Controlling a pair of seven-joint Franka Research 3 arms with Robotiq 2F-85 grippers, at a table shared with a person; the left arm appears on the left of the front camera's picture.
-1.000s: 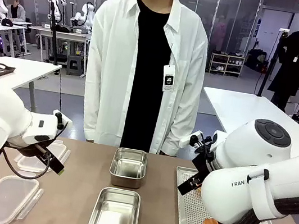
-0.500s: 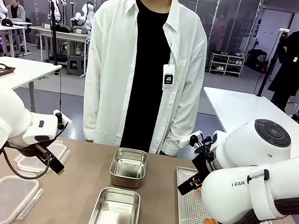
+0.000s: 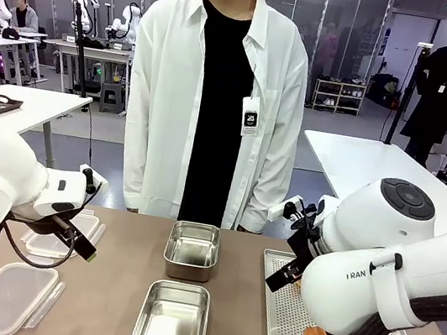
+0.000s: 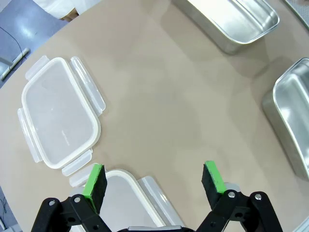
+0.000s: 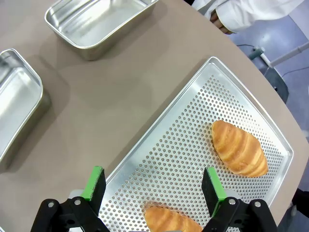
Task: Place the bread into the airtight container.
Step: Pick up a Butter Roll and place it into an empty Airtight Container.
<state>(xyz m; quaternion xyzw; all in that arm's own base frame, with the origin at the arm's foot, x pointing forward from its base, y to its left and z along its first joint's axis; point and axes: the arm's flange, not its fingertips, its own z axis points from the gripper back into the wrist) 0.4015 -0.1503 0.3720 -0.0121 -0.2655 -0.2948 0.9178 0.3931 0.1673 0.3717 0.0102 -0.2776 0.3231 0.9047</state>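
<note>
Our right hand [image 5: 152, 182] hangs over the holey tray [image 5: 193, 140]. Its two fingers are wide apart and hold nothing. Right under this hand, close in, lies one bread [image 5: 171, 221]. The second bread [image 5: 239, 147] lies farther out on the same tray, past one green fingertip. So both are on the tray and not in any box.

Off the tray, to the side of the hand, the near steel box [image 5: 14, 106] sits on the brown counter [image 5: 120, 87]. Farther out ahead sits the far steel box [image 5: 96, 21]. Both are bare inside.

Our left hand [image 4: 154, 179] has its fingers wide apart as well, with nothing between them. Just under it lies a clear plastic piece [image 4: 125, 198]. We cannot tell if it is a box or a lid. A bit farther out, the clip lid [image 4: 58, 113] lies flat on the counter.

Farthest away, across the counter, a person [image 3: 219, 90] in a white shirt stands facing us.
</note>
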